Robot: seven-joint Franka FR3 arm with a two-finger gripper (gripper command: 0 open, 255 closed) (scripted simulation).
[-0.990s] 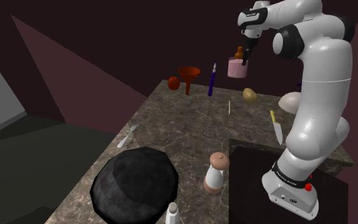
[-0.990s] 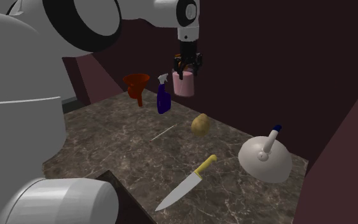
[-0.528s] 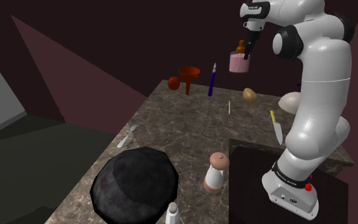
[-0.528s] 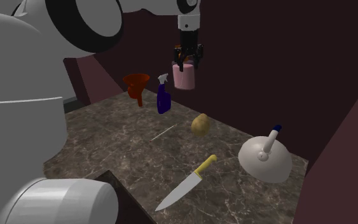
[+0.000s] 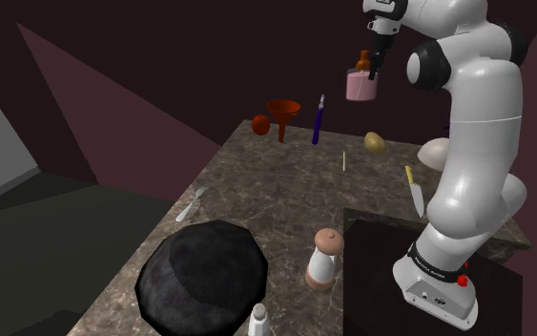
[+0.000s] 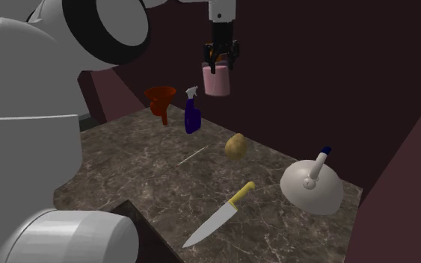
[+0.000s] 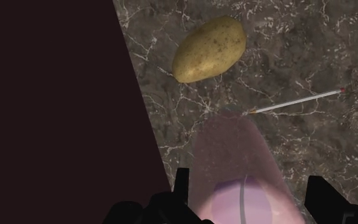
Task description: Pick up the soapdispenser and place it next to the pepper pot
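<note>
Wrist view: pink soap dispenser (image 7: 234, 146) clamped in the gripper (image 7: 250, 188) (its top cut off), above counter (image 7: 311, 51).

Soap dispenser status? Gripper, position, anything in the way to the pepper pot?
Gripper shut on pink soap dispenser. Held high over the counter, near the potato. Pepper pot beside the stand; route looks open.

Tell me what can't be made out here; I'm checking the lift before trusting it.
Pink soap dispenser: its pump top, second exterior view, covered by the black gripper.
White-capped object: shoulder view, cut off by the bottom edge.
White dome-shaped object: shoulder view, partly behind the white arm.
</note>
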